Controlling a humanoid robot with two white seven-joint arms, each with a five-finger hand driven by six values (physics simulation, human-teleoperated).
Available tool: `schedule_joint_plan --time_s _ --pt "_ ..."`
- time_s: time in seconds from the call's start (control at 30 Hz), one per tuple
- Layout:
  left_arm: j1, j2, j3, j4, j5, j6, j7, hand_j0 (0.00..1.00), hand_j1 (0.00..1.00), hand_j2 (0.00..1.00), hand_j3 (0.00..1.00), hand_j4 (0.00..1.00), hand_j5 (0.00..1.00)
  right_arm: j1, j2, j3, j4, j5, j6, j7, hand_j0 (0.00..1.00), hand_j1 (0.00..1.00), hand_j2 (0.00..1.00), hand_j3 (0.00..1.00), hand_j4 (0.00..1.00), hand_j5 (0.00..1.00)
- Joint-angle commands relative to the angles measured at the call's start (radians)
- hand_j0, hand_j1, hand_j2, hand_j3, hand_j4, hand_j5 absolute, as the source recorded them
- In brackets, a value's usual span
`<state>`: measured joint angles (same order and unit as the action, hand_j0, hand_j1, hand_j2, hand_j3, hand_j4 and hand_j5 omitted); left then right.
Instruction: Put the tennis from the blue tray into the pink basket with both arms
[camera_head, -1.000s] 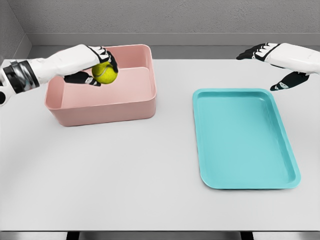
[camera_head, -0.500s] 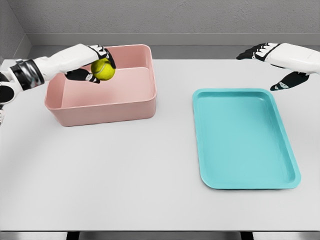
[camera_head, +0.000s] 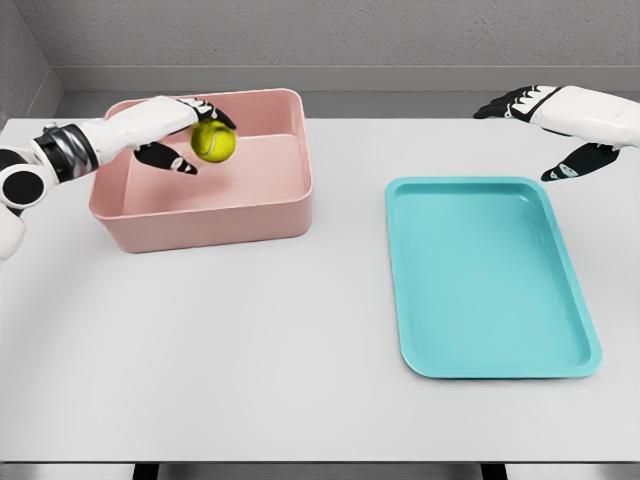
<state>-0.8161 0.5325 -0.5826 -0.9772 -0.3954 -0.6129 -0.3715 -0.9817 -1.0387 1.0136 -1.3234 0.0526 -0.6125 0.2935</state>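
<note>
2 hands are in your view. Your left hand (camera_head: 178, 130) reaches in from the left edge and sits over the pink basket (camera_head: 205, 172), above its open interior. The tennis ball (camera_head: 213, 141) is just right of that hand's palm, touching the fingertips (camera_head: 215, 112) that lie over its top, while the thumb (camera_head: 172, 161) points out below and to the left of the ball, apart from it. The hand looks spread rather than closed around the ball; whether the upper fingers really grip it you cannot tell from this angle. The ball is seen against the basket's back wall and floor, and whether it touches either is not clear.

Your right hand (camera_head: 548, 128) hangs at the far right, fingers spread and relaxed, holding nothing, with the thumb pointing down and toward you. Below and slightly left of that hand lies the blue tray (camera_head: 488, 277), flat on the white worktop (camera_head: 250, 340), with nothing in it. The tray is well apart from the basket, far to the right of your left hand.
</note>
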Motion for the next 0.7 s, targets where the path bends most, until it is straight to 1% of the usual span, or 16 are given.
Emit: schedule_joint_plan --time_s 0.0,0.07,0.1,0.17,0.23,0.27,0.3,0.33,0.43,0.47,0.5,0.53,0.6,0.67 --pt "0.000 0.007 0.003 -0.009 0.010 0.002 0.002 1.00 1.00 1.00 1.00 1.00 1.00 0.000 -0.001 -0.001 0.000 -0.007 0.002 -0.001 1.00 1.00 1.00 1.00 1.00 1.00" --pt "0.011 0.017 0.003 -0.067 0.012 0.002 0.003 1.00 1.00 1.00 1.00 1.00 1.00 0.000 -0.001 -0.001 0.000 -0.007 0.002 -0.001 1.00 1.00 1.00 1.00 1.00 1.00" --pt "0.012 0.044 0.004 -0.094 0.018 0.002 0.003 1.00 1.00 1.00 1.00 1.00 1.00 0.000 -0.001 -0.001 0.000 -0.007 0.002 -0.001 1.00 1.00 1.00 1.00 1.00 1.00" --pt "0.015 0.058 0.004 -0.107 0.021 0.002 0.003 1.00 1.00 1.00 1.00 1.00 1.00 0.000 -0.001 -0.001 0.000 -0.007 0.002 -0.001 1.00 1.00 1.00 1.00 1.00 1.00" --pt "0.020 0.072 0.003 -0.149 0.030 0.002 0.003 1.00 1.00 1.00 1.00 1.00 1.00 0.000 -0.003 -0.001 0.001 -0.007 0.002 -0.001 1.00 1.00 1.00 1.00 1.00 1.00" --pt "0.021 0.113 -0.008 -0.179 0.078 0.002 0.003 1.00 1.00 1.00 1.00 1.00 1.00 0.000 -0.003 -0.003 0.000 -0.007 0.002 -0.001 1.00 1.00 1.00 1.00 1.00 1.00" --pt "0.055 0.155 -0.008 -0.270 0.142 0.002 0.002 1.00 1.00 1.00 1.00 1.00 1.00 0.000 -0.003 -0.001 0.000 -0.007 0.002 -0.001 1.00 1.00 1.00 1.00 1.00 1.00" --pt "0.075 0.222 -0.010 -0.360 0.208 0.002 -0.004 1.00 1.00 1.00 1.00 1.00 1.00 0.000 -0.003 -0.001 0.000 -0.007 0.002 -0.001 1.00 1.00 1.00 1.00 1.00 1.00" --pt "0.146 0.343 -0.003 -0.546 0.323 0.002 -0.004 1.00 1.00 1.00 1.00 1.00 1.00 0.000 -0.003 -0.003 0.000 -0.007 0.002 -0.001 1.00 1.00 1.00 1.00 1.00 1.00" --pt "0.158 0.399 0.000 -0.597 0.354 0.002 -0.004 1.00 1.00 1.00 1.00 1.00 1.00 0.000 -0.003 -0.003 0.000 -0.007 0.002 -0.001 1.00 1.00 1.00 1.00 1.00 1.00" --pt "0.160 0.420 0.000 -0.621 0.366 0.002 -0.004 1.00 1.00 1.00 1.00 1.00 1.00 0.000 -0.003 -0.003 0.000 -0.007 0.002 -0.001 1.00 1.00 1.00 1.00 1.00 1.00" --pt "0.184 0.440 0.001 -0.635 0.368 0.002 0.000 1.00 1.00 1.00 1.00 1.00 1.00 0.000 -0.003 -0.003 0.000 -0.007 0.002 -0.001 1.00 1.00 1.00 1.00 1.00 1.00" --pt "0.207 0.480 0.001 -0.635 0.368 0.002 0.000 1.00 1.00 1.00 1.00 1.00 1.00 0.000 -0.003 -0.001 0.000 -0.007 0.002 -0.001 1.00 1.00 1.00 1.00 1.00 1.00" --pt "0.235 0.485 0.003 -0.635 0.366 0.002 0.000 1.00 1.00 1.00 1.00 1.00 1.00 0.000 -0.003 -0.003 0.000 -0.007 0.002 -0.001 1.00 1.00 1.00 1.00 1.00 1.00"
